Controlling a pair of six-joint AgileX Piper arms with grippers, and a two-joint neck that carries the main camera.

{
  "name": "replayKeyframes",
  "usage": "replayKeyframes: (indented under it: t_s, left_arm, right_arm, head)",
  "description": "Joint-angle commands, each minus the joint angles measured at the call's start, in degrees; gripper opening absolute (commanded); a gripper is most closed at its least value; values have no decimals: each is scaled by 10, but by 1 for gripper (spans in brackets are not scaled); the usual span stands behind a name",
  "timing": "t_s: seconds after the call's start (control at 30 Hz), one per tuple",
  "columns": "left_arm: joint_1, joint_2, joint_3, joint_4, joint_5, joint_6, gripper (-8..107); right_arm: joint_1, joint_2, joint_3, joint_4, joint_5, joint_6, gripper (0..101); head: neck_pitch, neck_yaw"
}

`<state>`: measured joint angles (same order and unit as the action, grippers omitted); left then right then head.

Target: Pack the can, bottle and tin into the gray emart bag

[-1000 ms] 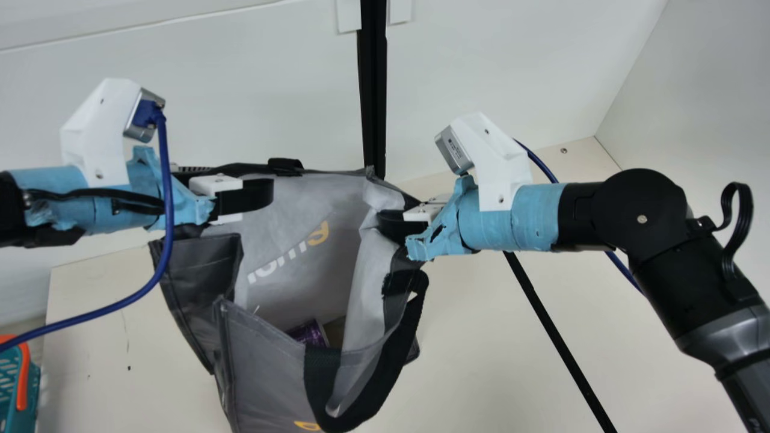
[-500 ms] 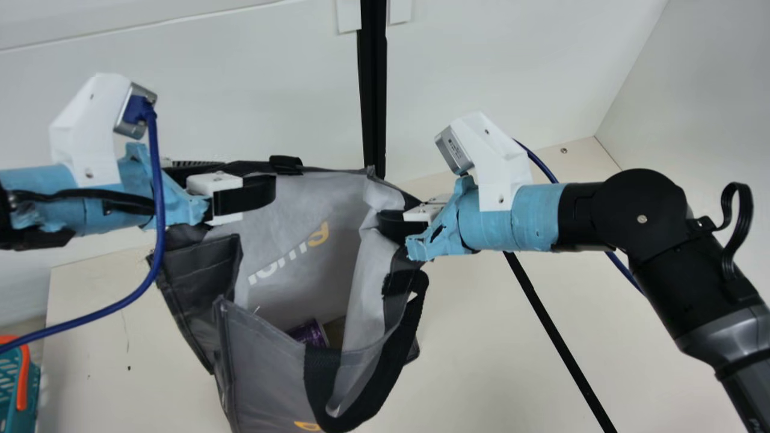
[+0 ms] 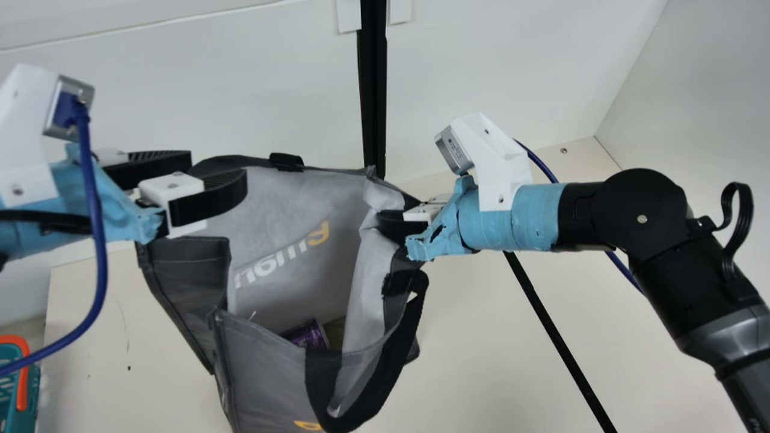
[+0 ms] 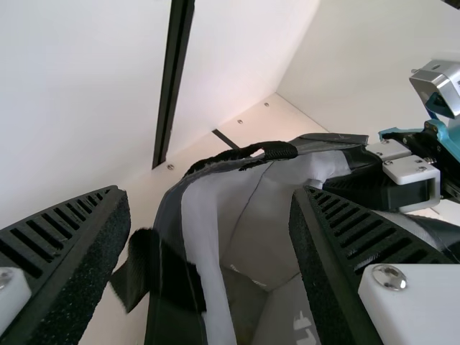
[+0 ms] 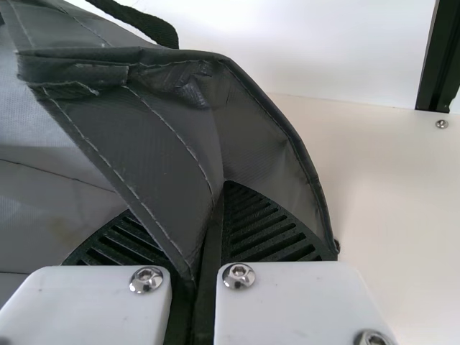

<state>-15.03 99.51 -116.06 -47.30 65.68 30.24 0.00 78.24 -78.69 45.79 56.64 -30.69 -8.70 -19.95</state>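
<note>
Nearest, the gray bag (image 3: 264,373) gapes open over the cream desk (image 3: 481,337), a yellow mark (image 3: 308,425) low on its front and a dark strap (image 3: 385,373) looping beside the mouth. Off to the left sits a teal basket (image 3: 12,391) with an orange handle (image 3: 23,379). Inside the bag, low down, lies a purple container (image 3: 308,334) (can or tin, I cannot tell which). Farther back, white and yellow lettering (image 3: 283,258) slants across the inner wall. The right gripper (image 3: 385,224) is closed on the bag's folded edge; the left gripper (image 3: 218,168) is open by the opposite rim. Beyond both, a black strip (image 3: 373,90) runs up the white back wall (image 3: 240,90).
</note>
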Motion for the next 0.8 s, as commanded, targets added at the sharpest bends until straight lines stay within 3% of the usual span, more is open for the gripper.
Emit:
replayKeyframes:
  t_s: [0.0, 0.2, 0.77]
  left_arm:
    - [6, -19, 15, -3, -5, 3, 90]
    - [25, -68, 59, 17, -19, 5, 90]
    - [57, -202, 204, 163, -95, -71, 90]
  right_arm:
    - [0, 0, 0, 0, 0, 0, 0]
    - [0, 0, 0, 0, 0, 0, 0]
    - [0, 0, 0, 0, 0, 0, 0]
  head:
    - [-13, 0]
    - [-13, 0]
    - [-13, 0]
